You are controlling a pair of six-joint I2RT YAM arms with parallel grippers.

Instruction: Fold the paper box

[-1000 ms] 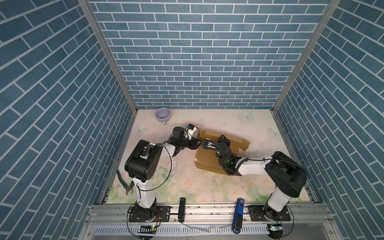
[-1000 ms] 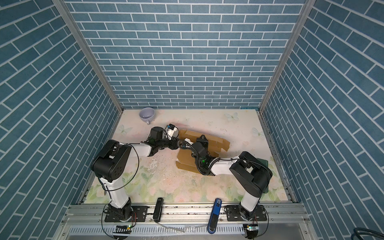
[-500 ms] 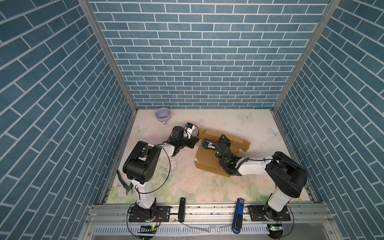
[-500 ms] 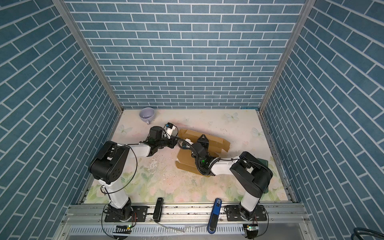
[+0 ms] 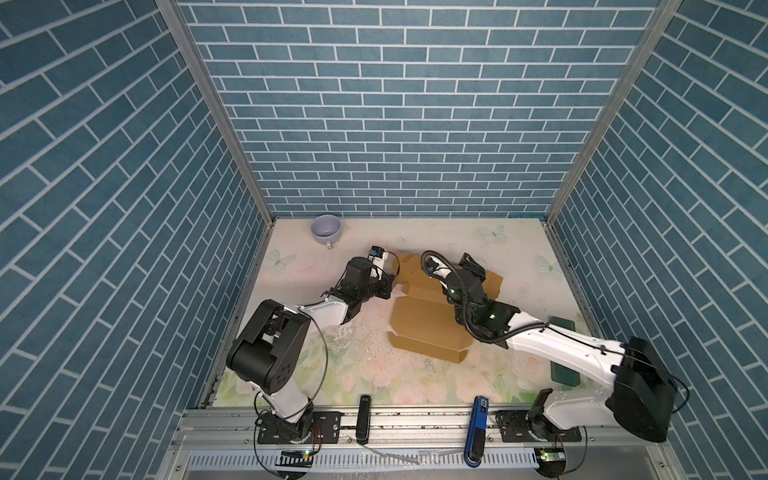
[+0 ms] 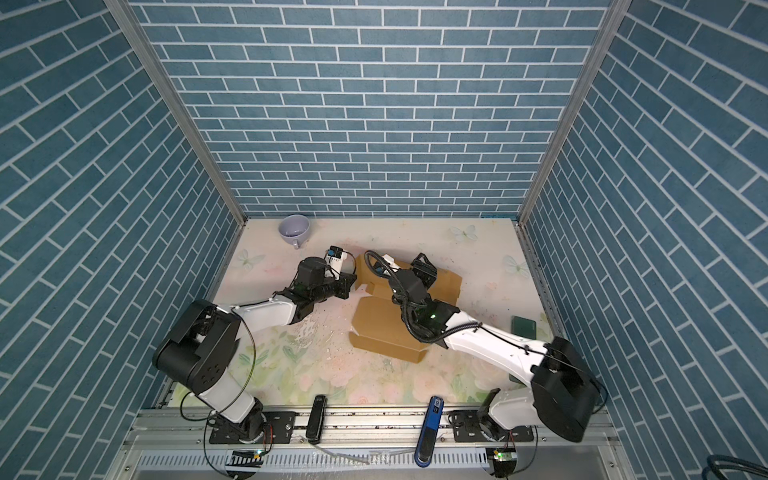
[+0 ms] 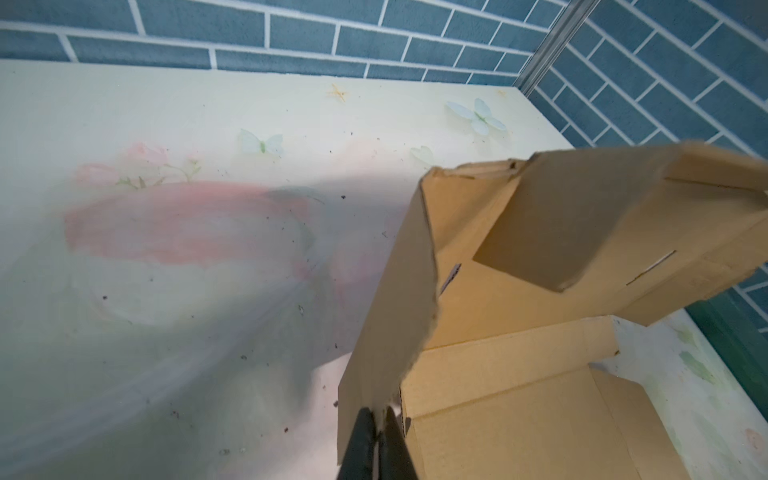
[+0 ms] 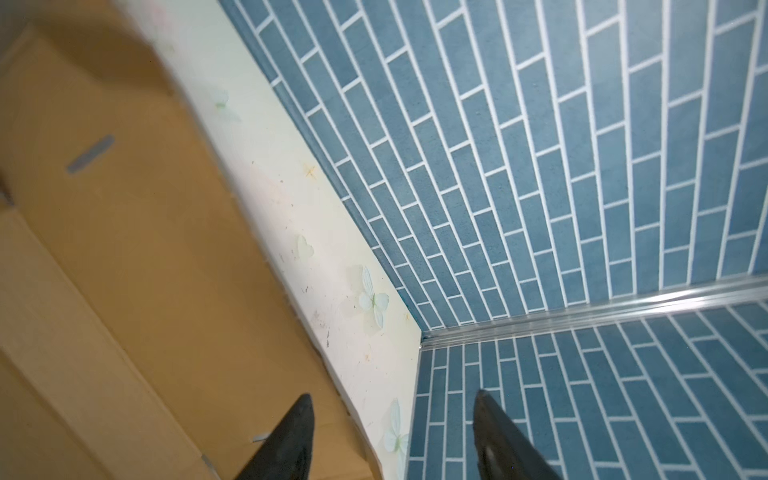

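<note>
The paper box (image 5: 424, 328) (image 6: 382, 328) is tan cardboard, partly folded, and lies mid-table with its lid panel raised at the back. My left gripper (image 5: 390, 283) (image 6: 352, 283) is at the box's left back corner. In the left wrist view it (image 7: 376, 419) is shut on the edge of an upright side flap of the box (image 7: 519, 395). My right gripper (image 5: 469, 264) (image 6: 424, 265) reaches over the box to its back panel. In the right wrist view it (image 8: 394, 397) stands open over the edge of the cardboard (image 8: 124, 249), holding nothing.
A lilac cup (image 5: 327, 229) (image 6: 294, 228) stands at the back left corner. A dark green flat object (image 5: 562, 324) (image 6: 524, 327) lies at the right edge. A black tool (image 5: 364, 417) and a blue tool (image 5: 478, 424) sit on the front rail. Tiled walls enclose three sides.
My left gripper has closed onto the box's side flap. My right gripper has opened and let go of the cardboard. The box has barely moved.
</note>
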